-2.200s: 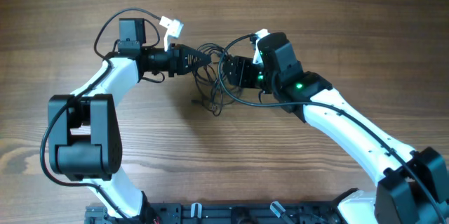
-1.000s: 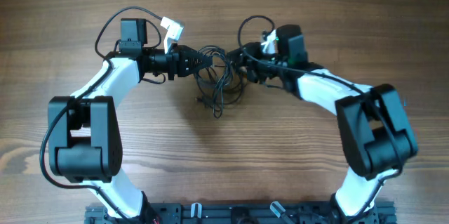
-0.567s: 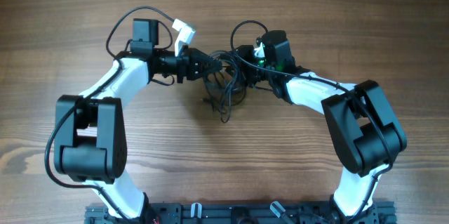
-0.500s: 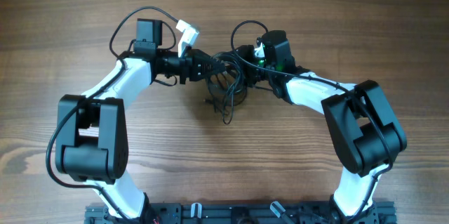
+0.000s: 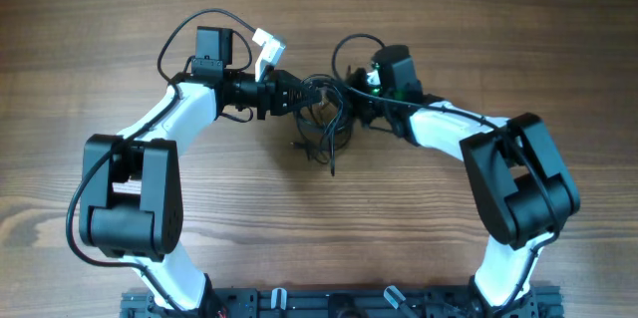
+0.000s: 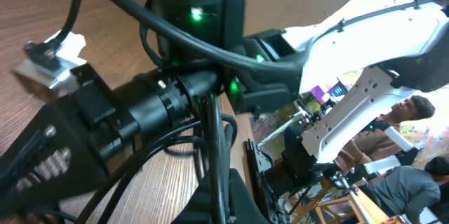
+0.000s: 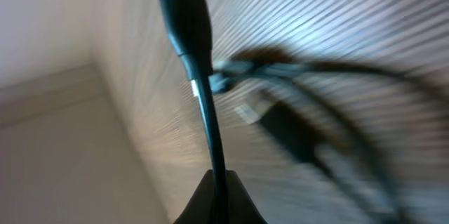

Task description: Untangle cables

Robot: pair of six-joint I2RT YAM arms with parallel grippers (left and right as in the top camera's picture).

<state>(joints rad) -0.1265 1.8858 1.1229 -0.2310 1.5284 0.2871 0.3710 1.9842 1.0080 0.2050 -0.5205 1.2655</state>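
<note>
The cables point(image 5: 327, 131) are seen as a knot of thin black cords hanging from the left claw above the wooden surface point(image 5: 498, 19), directly between the two claws. The left claw point(image 5: 302, 97) is brought in from the left and is closed tight on strands at the knot's upper left edge. The right claw point(image 5: 349, 105) is set just beside the knot's upper right edge, facing the left one with only the cords between them. Most of the tangle lies just below the line joining the two claws, and one loose end point(image 5: 330, 163) trails from it toward the robot's base.

In the left wrist view, several cords point(image 6: 210, 133) are seen rising out of the pinched fingertips at the bottom edge, with the right arm's dark wrist housing point(image 6: 196, 6) close behind them. In the blurred right wrist view, a single cord point(image 7: 210, 133) is clamped between the closed fingertips and runs upward to a thicker plug point(image 7: 184, 13).
</note>
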